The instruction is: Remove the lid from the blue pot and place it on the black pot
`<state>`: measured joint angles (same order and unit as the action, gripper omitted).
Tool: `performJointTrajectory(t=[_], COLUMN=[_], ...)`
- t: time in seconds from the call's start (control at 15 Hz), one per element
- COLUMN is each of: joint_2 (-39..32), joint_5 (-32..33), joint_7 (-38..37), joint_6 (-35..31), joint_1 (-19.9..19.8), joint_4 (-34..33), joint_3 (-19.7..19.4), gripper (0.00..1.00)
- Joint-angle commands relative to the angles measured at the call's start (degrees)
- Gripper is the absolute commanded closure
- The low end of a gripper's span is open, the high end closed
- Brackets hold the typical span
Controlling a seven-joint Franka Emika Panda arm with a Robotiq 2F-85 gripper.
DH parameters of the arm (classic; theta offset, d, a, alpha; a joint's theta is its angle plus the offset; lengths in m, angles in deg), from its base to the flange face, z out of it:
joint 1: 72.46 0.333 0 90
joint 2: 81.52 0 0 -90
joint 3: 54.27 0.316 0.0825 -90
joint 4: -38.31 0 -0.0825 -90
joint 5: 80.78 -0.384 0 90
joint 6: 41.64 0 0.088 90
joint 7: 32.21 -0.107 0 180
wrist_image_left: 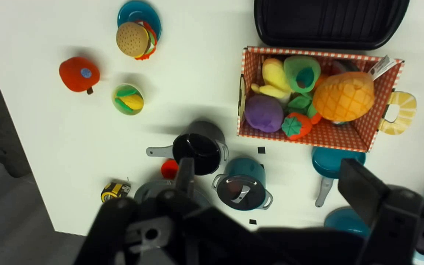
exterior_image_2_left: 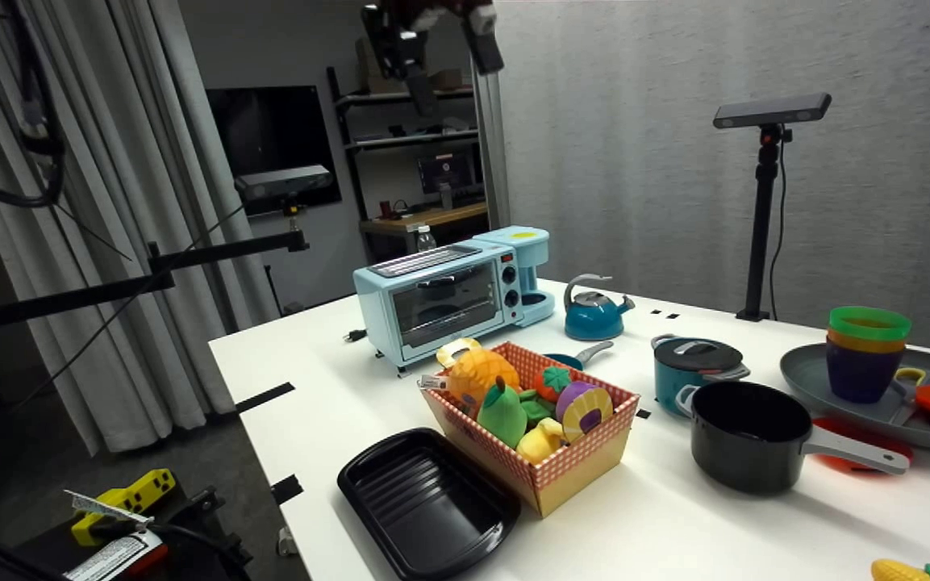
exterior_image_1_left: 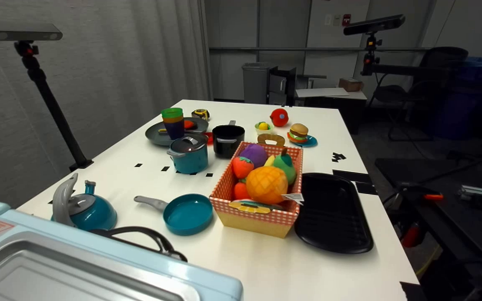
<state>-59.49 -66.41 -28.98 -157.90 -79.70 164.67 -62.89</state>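
Empty tool (wrist_image_left: 267,175), spread wide, is hovering, the lid (wrist_image_left: 241,193) on the blue pot (wrist_image_left: 248,168) lying below, left of the jaws' midline.

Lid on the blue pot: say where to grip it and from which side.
Pinch the raised grey handle across its narrow width, ideally from straight above: it stands up from the lid, which lies level on the blue pot. The handle runs slantwise in the wrist view, so the gripper may need turning.
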Motion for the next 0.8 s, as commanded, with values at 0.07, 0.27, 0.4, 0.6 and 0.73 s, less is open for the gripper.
performJointTrajectory(t=[0.07, 0.27, 0.4, 0.6, 0.73], joint_2=[-16.5, -23.1, -26.1, -25.0, -25.7], joint_5=[-1.3, -0.9, -0.8, -0.2, -0.2], joint_7=[-0.2, -0.7, -1.4, -1.0, -1.0], joint_6=[-1.6, -0.6, 0.2, -1.7, -1.7], joint_1=[-0.1, -0.5, -0.8, -0.6, -0.7], joint_4=[-13.3, -19.2, -22.6, -19.9, -20.8], joint_3=[0.4, 0.3, 0.0, 0.2, 0.1], gripper=[0.0, 0.0, 0.0, 0.0, 0.0])
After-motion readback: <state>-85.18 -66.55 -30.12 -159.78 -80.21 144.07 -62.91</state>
